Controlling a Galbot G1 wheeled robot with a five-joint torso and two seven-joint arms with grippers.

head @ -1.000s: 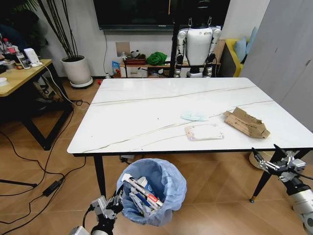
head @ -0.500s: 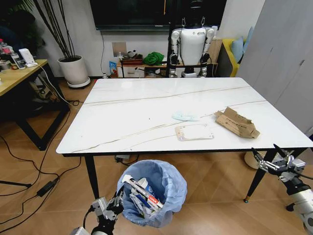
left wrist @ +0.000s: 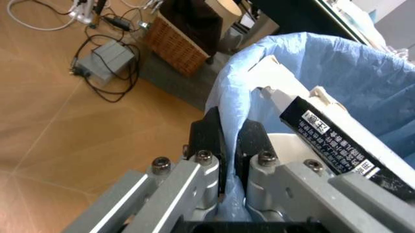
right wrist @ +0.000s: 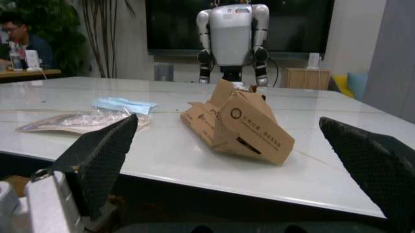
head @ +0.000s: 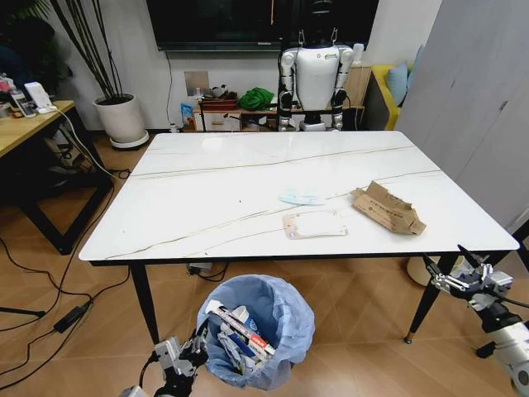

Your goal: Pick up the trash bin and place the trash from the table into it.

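Three pieces left: a pale blue face mask point(head: 302, 197), a clear plastic packet point(head: 313, 224) and a torn brown cardboard box point(head: 387, 208) lay on the glossy white marble-look table point(head: 207, 190), all toward its near right part.
Bin: the small round trash bin lined with crinkly light-blue plastic point(head: 258, 329) hung just in front of the table's near edge and below it, already holding wrappers and a long dark-labelled carton, so judged partly filled.
Left gripper point(left wrist: 224, 145): its black fingers were pinched together on the bin's rim and bag liner, one inside and one outside; that grip on the rim looked chosen to carry the bin with its mouth up and free to receive litter.
Right gripper point(head: 453, 269): fingers spread wide with nothing between them, held off the table's near right corner at about top height, facing the cardboard box across the edge; judged ready to reach for that nearest piece.
Risk: the thin liner could slip within the pinch.
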